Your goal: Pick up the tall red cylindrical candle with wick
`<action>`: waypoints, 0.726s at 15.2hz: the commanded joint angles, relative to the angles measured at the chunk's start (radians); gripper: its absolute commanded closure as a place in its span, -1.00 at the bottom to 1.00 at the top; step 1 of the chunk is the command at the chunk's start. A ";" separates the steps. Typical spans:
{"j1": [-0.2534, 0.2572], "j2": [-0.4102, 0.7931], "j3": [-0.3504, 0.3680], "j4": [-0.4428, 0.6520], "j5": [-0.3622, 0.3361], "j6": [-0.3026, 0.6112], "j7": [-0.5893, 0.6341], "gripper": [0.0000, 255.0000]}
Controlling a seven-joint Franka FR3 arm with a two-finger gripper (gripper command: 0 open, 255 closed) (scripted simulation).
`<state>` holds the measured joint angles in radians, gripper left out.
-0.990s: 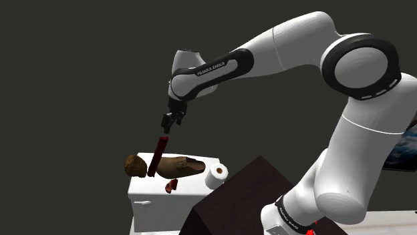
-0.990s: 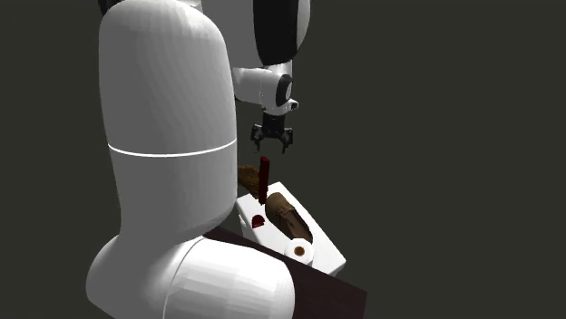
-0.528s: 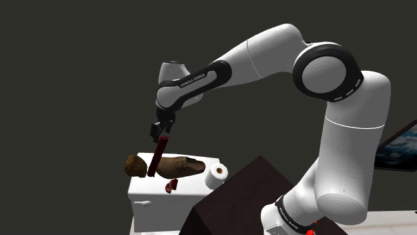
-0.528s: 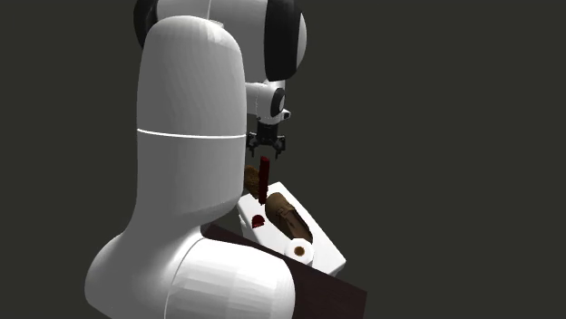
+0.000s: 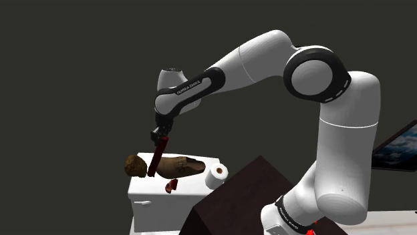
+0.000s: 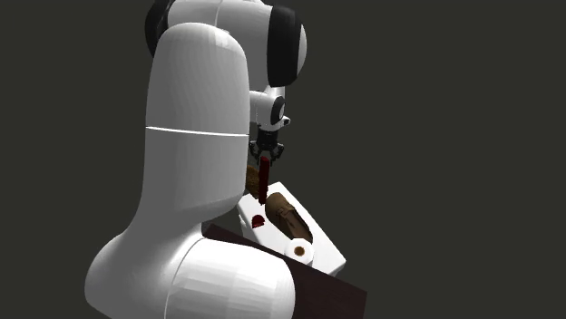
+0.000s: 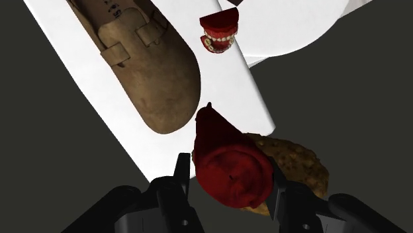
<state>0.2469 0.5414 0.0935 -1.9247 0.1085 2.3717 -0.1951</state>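
Red candle [image 5: 155, 161] on white surface [image 5: 152, 202], end effector [image 5: 161, 137] spread astride it, dark backdrop

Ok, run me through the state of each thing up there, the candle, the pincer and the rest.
Candle: standing on end on the white top, not lifted.
Pincer: open, fingers either side of the candle's top.
Sandal: lying flat, sole down.
False teeth: lying with the mouth open.
Paper roll: wound up, resting on the white top.
Brown lump: lying beside the candle.
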 commanded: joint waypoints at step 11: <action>-0.001 -0.029 0.000 -0.003 0.000 -0.027 0.003 1.00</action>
<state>0.2462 0.5204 0.0939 -1.9283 0.1087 2.3537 -0.1934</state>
